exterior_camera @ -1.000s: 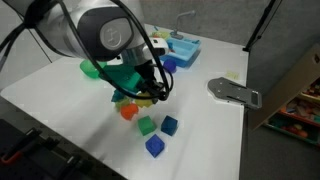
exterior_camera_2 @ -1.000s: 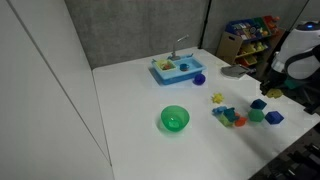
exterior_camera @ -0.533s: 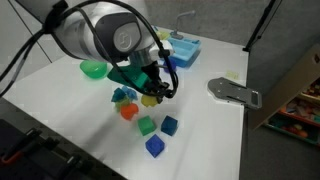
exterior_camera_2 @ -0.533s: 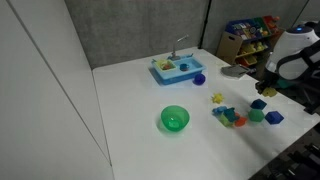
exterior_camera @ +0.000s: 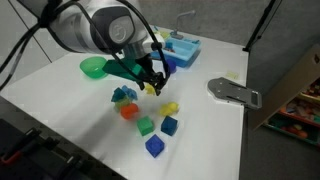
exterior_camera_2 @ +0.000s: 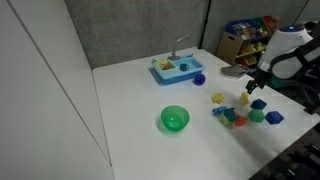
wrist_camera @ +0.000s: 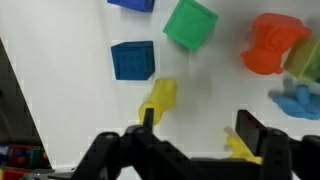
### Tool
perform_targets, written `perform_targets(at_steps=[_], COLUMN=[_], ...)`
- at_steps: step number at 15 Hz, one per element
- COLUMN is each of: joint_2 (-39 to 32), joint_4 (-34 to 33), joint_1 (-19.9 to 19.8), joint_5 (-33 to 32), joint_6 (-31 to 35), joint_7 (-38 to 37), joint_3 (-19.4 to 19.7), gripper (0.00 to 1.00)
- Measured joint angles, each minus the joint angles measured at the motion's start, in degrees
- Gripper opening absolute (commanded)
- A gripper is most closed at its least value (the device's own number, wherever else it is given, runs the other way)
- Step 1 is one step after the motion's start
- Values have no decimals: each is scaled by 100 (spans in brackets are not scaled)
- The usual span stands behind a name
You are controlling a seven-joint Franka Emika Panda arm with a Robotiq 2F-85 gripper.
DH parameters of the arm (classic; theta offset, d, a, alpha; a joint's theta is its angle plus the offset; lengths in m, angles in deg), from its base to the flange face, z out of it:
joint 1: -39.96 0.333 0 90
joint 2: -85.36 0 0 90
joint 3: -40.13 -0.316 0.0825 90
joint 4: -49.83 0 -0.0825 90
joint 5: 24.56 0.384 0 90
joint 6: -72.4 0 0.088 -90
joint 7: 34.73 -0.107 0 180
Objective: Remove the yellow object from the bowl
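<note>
Fingers (wrist_camera: 247, 127) now spread, empty; small lumpy yellow toy piece (wrist_camera: 158, 100) released onto white surface (exterior_camera_2: 130, 100), outside round green plastic bowl (exterior_camera_2: 174, 128); task judged complete

Setting: lab-style test room. Evidence: white table (exterior_camera_2: 130, 100), grey panel backdrop (exterior_camera_2: 130, 30), shelf of colourful toys (exterior_camera_2: 248, 36).

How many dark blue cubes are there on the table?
2. One dark blue plastic cube sits beside the green plastic cube; the second blue cube lies alone, nearest the camera in an exterior view. The arm may hide others.
</note>
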State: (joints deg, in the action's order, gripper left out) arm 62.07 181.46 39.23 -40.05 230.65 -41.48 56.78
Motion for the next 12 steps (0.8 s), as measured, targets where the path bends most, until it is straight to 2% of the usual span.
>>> perform_targets(at_steps=[8, 12], joint_2=[1143, 1753], joint_4=[23, -22], joint_1=[6, 70], joint_5=[1050, 1302], joint_6=[-1094, -2012], joint_7=[85, 83], joint_3=[-1091, -1394], gripper=[100, 100])
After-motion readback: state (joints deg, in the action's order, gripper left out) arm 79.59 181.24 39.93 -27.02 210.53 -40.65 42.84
